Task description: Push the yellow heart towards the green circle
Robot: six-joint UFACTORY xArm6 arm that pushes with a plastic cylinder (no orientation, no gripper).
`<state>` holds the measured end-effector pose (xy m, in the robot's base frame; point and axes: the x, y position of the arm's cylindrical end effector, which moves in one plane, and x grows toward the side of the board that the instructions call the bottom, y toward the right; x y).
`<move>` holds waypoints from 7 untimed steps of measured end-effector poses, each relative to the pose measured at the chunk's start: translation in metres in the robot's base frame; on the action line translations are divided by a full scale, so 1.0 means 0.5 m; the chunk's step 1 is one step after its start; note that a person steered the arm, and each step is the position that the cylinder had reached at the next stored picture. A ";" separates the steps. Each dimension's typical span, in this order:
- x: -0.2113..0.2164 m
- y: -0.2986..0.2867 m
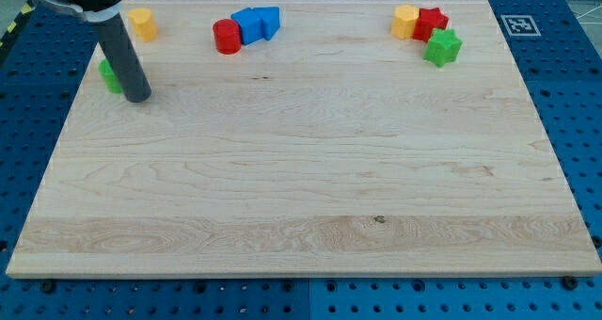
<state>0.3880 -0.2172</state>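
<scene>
You'll see my tip [137, 97] touching the green circle [110, 75] at its right on the bench [301, 188], the yellow heart [141, 24] just above-right of the circle; there's no gripper.

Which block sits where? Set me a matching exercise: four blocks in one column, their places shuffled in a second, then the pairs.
Blocks
1. green star-shaped block
2. red cylinder block
3. green circle block
4. yellow heart block

Places
A. partly hidden behind the dark rod, just above and to the left of my tip
B. touching the left side of the blue blocks
C. alone by the wooden board's top-left corner
D. just below the red star block, at the view's top right

Pairs: 1-D, 2-B, 3-A, 4-C
</scene>
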 end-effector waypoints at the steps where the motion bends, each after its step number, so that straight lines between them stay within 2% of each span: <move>1: -0.036 0.013; 2: -0.101 0.078; 4: -0.300 0.073; 5: -0.377 0.030; 7: -0.387 -0.053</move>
<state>0.1947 -0.2438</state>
